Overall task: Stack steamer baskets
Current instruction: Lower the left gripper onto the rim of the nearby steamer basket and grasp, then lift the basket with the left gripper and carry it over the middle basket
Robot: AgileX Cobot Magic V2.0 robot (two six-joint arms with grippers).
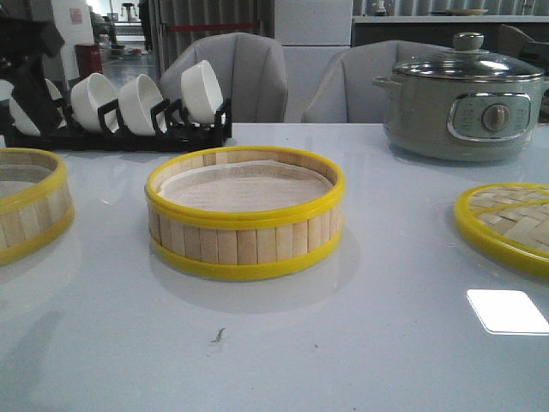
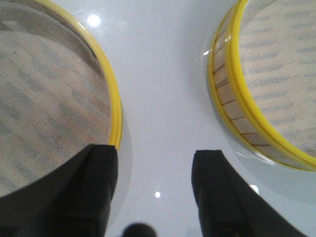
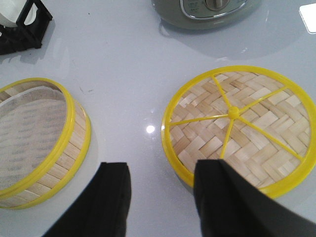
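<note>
Nearest, a small dark scuff (image 1: 219, 335) marks the pale worktop (image 1: 360, 343), with a bright rectangle of reflected light (image 1: 508, 311) off to the right. Behind that, the centre steamer basket (image 1: 245, 212) sits upright mid-worktop, its white liner showing inside the yellow rim. A second steamer basket (image 1: 29, 201) stands well apart at the left edge, cut off by the frame. At the right edge lies the flat woven lid (image 1: 506, 225), yellow spokes up.

From its wrist camera, the left claw (image 2: 154, 190) stands wide apart and grips nothing, hovering over bare worktop between the two baskets. The right claw (image 3: 160, 197) is likewise spread and empty, one finger (image 3: 227, 197) overlapping the lid's near rim in view.

Farther back, a black rack (image 1: 129, 129) holds white bowls (image 1: 141, 101) on the left, and a grey pot (image 1: 467, 107) with glass lid stands on the right.
</note>
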